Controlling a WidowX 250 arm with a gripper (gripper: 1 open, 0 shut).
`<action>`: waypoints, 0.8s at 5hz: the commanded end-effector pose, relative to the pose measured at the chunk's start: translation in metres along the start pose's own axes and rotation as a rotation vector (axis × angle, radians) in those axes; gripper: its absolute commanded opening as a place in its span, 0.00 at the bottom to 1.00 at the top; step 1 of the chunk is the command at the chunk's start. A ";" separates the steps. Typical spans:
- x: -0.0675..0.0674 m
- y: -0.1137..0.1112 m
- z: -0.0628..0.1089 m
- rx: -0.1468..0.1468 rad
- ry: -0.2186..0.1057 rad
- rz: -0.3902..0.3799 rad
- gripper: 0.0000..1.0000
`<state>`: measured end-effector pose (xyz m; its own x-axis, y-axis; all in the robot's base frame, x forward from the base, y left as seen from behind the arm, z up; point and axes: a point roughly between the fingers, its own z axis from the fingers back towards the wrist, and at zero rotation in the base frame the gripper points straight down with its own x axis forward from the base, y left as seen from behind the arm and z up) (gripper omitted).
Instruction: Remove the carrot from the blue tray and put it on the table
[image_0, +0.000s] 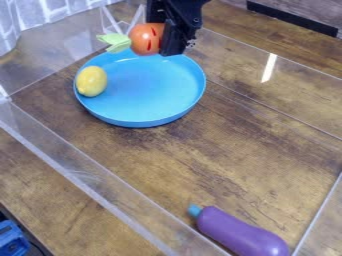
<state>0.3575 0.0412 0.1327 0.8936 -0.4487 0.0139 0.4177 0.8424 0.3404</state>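
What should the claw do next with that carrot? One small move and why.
Probably carry it sideways past the rim, toward bare wood. The claw grips the carrot lifted over the far edge of the blue tray, where only the lemon remains. The table to the right of the tray lies open, well short of the eggplant. Lower only once clear.
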 end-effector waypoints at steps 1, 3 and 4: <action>-0.008 0.021 0.030 0.052 -0.073 0.077 0.00; -0.019 0.021 0.025 0.049 -0.130 -0.039 0.00; -0.016 0.028 0.021 0.050 -0.129 -0.019 0.00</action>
<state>0.3436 0.0619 0.1371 0.8591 -0.5086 0.0577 0.4598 0.8164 0.3495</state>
